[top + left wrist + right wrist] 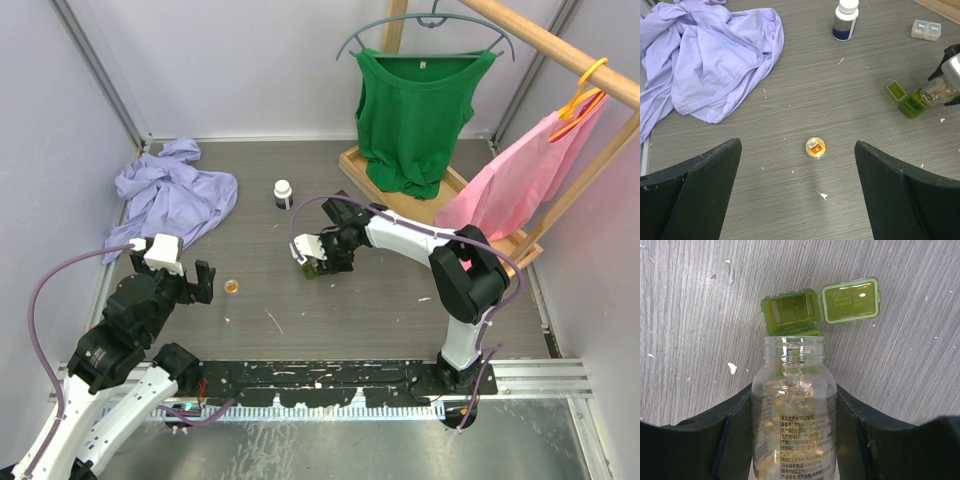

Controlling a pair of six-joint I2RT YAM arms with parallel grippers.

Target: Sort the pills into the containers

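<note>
Right gripper [792, 390] clamps uncapped pill bottle [792, 435], mouth tipped at open compartment of olive case [790, 312] to pour, seemingly none out yet; left gripper [797, 150] wide open above orange cap [815, 147]

Bare tabletop [790, 100] between gold cap [815, 147] and green case [907, 102]; lavender shirt [710, 60] blocks left, rack [545, 40] probably right.

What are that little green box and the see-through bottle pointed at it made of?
The green box looks like translucent, glossy plastic: light glows through its thin walls, and its hinged lid shows a bright glint. The bottle is clear and shiny, probably plastic, though glass cannot be ruled out: the pills inside show straight through its wall.
</note>
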